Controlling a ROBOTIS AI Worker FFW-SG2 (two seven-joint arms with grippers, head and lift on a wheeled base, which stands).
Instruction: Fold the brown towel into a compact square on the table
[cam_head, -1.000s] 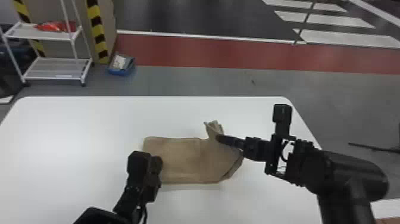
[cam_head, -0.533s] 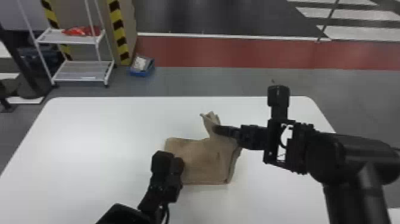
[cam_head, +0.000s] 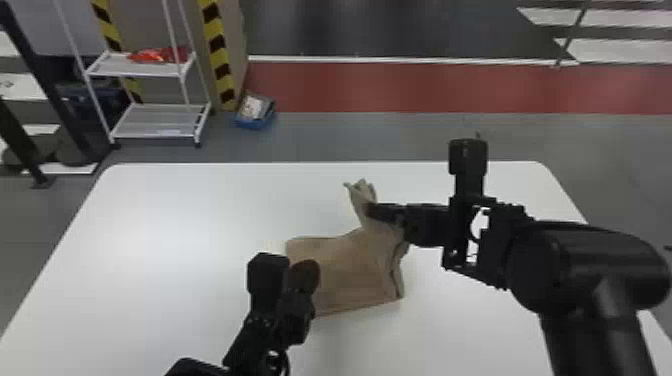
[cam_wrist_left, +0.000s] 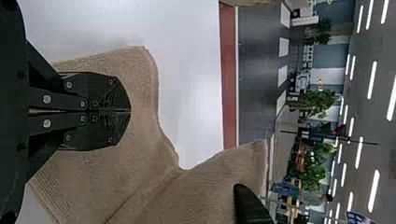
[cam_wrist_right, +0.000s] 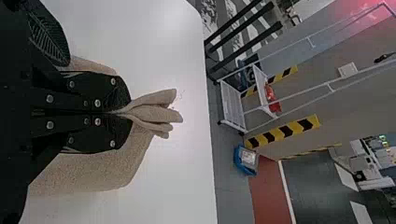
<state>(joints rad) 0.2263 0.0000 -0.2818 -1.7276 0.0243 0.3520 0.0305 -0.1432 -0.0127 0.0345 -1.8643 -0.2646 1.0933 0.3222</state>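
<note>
Black right gripper (cam_wrist_right: 125, 112) is clamped on the brown terry towel (cam_head: 350, 272), with a bunched tuft (cam_wrist_right: 156, 113) poking out past the tips and the pinched section raised above the rest. Left gripper (cam_wrist_left: 129, 111) has its tips together over the towel's left part; can't tell if any cloth is caught between them or if it presses down. Beyond both, the towel lies around the middle of the white table (cam_head: 175, 220), mostly flat, layered edges showing at its right end, far edge pulled up where the right gripper has it. Step in hand looks like a fold being set up or carried over; partway through the job, not a compact square so far. To do it well: lift just enough for the held layers to clear the ones below, carry slowly, no dragging. Left gripper should act as a light anchor so the base doesn't slide or rotate. Bunching is the main risk, since a gathered pinch may set down as a ridge; lower it while easing it outward, line it up with the edges beneath, then open gently and back straight off so nothing snags. Soft cloth, likely to need a light flattening pass after.
</note>
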